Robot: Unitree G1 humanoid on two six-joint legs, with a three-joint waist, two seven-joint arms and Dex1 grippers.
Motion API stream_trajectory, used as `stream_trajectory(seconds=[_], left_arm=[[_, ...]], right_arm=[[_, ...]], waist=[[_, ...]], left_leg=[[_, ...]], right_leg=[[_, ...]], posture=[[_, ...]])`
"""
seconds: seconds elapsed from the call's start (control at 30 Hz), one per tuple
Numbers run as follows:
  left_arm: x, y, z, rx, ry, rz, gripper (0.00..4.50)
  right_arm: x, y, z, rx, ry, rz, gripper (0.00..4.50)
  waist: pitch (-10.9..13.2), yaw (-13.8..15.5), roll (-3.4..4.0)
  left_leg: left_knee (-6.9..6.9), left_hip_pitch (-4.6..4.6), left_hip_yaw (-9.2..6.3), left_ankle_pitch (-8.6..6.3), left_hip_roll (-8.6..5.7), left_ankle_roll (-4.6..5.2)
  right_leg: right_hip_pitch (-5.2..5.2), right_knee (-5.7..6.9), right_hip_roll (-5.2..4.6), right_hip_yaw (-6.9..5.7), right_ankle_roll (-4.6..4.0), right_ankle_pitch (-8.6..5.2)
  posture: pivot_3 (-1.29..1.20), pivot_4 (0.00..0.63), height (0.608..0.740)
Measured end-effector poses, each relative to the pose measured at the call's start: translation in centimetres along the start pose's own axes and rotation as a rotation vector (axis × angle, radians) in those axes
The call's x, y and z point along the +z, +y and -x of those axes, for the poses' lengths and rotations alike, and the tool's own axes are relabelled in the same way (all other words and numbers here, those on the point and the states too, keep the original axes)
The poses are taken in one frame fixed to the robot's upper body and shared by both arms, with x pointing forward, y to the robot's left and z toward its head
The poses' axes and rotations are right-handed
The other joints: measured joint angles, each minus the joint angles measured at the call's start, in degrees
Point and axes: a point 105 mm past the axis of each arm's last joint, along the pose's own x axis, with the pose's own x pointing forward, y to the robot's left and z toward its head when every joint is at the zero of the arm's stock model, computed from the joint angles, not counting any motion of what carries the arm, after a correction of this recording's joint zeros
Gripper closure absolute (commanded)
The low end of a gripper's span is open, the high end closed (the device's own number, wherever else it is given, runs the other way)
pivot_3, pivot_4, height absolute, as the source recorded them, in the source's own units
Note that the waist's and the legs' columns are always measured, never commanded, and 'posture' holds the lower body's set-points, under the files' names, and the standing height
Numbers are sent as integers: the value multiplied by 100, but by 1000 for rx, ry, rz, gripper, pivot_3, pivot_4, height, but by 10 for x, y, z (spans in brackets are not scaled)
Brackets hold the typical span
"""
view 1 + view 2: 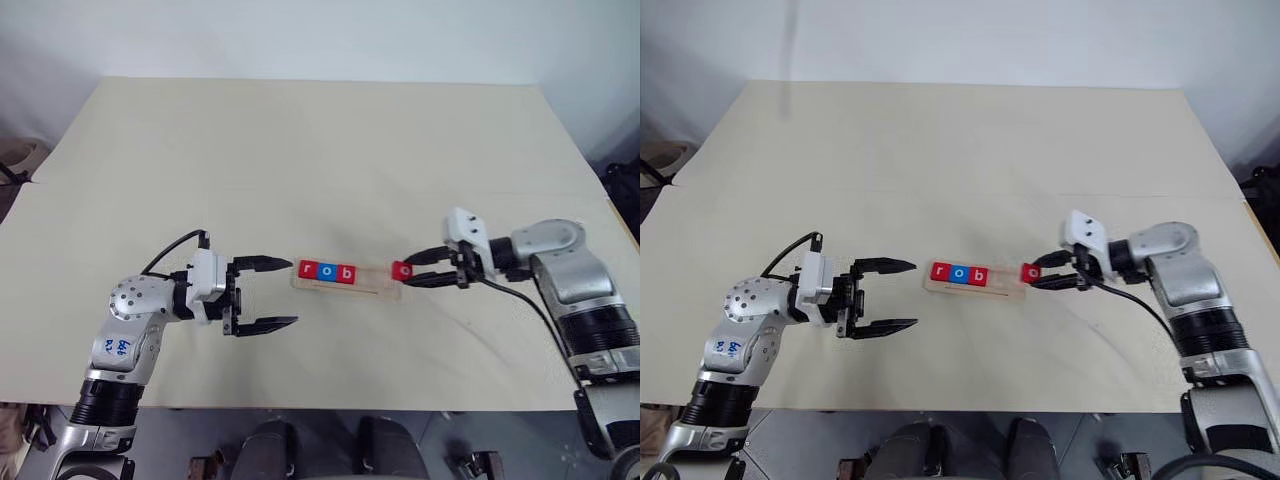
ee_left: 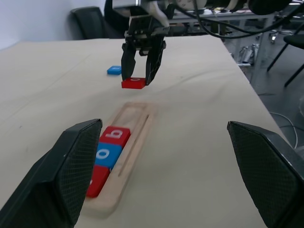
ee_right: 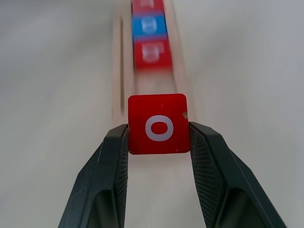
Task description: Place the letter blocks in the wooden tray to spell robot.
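Over our beige table [image 1: 300, 140], we pinch a red o block [image 3: 158, 123] in our right gripper [image 1: 412, 273] above the wooden tray [image 1: 378, 290] holding r, o, b [image 1: 326, 271], while our left gripper [image 1: 268, 295] gapes empty beside it.

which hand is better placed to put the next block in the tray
Right. The right hand already grips the red o block over the open end of the wooden tray, beyond r, o, b. The left hand is open and empty at the other end.
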Motion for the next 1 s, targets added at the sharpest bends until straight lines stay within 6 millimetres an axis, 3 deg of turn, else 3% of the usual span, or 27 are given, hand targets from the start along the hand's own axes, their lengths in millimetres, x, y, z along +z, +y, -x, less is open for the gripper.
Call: stream_trajectory(seconds=[0.27, 0.5, 0.8, 1.0], left_arm=[[0, 2, 0, 23, -1, -4, 0], [-3, 1, 2, 42, 3, 11, 0], [-5, 0, 3, 62, 5, 17, 0], [-5, 0, 3, 65, 6, 19, 0]], right_arm=[[2, 1, -34, 2, 20, -1, 3049], [3, 1, -41, 19, 39, 6, 3049], [-3, -1, -41, 10, 55, 0, 89], [0, -3, -36, 1, 40, -8, 26]], waist=[[0, -22, 0], [0, -17, 0], [0, -24, 0], [0, -21, 0]], left_leg=[[0, -1, 2, 0, -2, -1], [0, -1, 3, 0, -2, 0], [0, -1, 3, 0, -2, -1], [0, -1, 3, 0, -2, -1]], right_leg=[[-3, 2, 0, -1, 0, 0], [-3, 1, 0, 0, 0, 0], [-3, 2, 0, 0, 0, 0], [-3, 1, 0, 0, 0, 0]], posture=[[0, 150, 740], [0, 150, 740], [0, 150, 740], [0, 150, 740]])
